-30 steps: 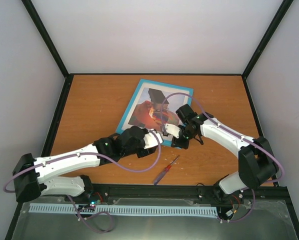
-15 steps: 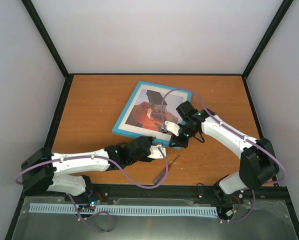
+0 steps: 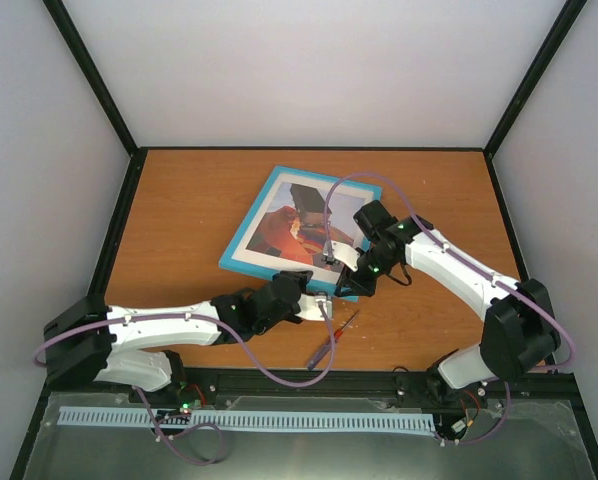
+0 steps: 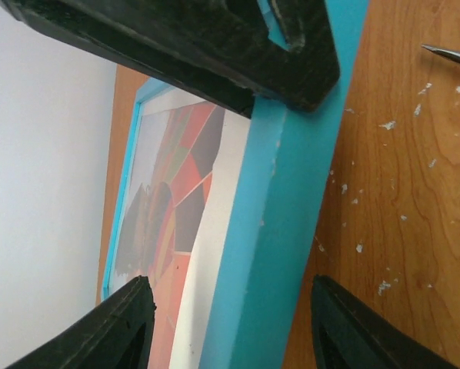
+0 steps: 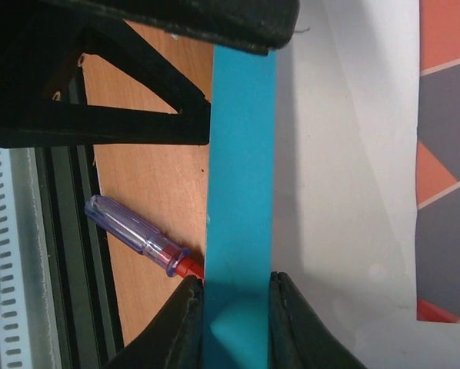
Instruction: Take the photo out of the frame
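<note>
The light-blue frame (image 3: 241, 244) is face up, its near edge held up off the wooden table, with the photo (image 3: 291, 226) of the orange chequered balloon still inside it. My right gripper (image 3: 348, 274) is shut on the frame's near edge by its right corner. In the right wrist view, its fingers (image 5: 182, 327) clamp the blue edge (image 5: 241, 192). My left gripper (image 3: 322, 300) is open and straddles the same near edge. In the left wrist view, the blue edge (image 4: 280, 223) runs between its spread fingers (image 4: 126, 327) without touching them, and the photo (image 4: 172, 184) shows beyond.
A screwdriver with a clear-and-red handle (image 3: 331, 340) lies on the table just in front of the frame, between the two arms; it also shows in the right wrist view (image 5: 136, 236). Black rails run along the table's near edge (image 3: 309, 380).
The frame has slid and turned a little to the left and nearer. My left gripper has come down at the frame's near edge. My right gripper has kept its hold.
</note>
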Controlling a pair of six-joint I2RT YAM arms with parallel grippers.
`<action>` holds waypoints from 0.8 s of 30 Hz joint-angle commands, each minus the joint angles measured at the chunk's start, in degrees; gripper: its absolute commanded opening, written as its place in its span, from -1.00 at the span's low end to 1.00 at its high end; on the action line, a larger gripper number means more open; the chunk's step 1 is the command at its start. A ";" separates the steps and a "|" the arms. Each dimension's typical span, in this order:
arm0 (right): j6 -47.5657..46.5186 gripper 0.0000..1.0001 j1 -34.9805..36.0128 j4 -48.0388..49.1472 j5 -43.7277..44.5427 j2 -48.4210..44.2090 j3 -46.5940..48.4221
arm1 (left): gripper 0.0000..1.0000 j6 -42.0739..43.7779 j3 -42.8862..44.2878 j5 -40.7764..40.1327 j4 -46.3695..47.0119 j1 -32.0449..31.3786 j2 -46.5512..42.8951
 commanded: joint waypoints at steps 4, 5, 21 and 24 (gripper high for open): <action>0.92 -0.94 0.01 -2.44 -6.69 -2.01 2.64 | 0.17 1.77 1.45 1.78 -4.12 -0.98 -3.00; 1.09 -0.95 0.03 -2.55 -6.99 -1.99 2.78 | 0.15 2.12 1.10 -0.38 -4.10 -0.98 -2.16; 2.20 -0.94 0.03 -4.41 -9.55 -2.63 4.28 | -0.17 10.84 -1.93 -10.52 5.91 -0.98 -0.83; 2.68 -0.94 0.02 -4.48 -10.29 -2.95 4.17 | -0.28 10.90 -1.78 -10.68 6.02 -0.98 -0.94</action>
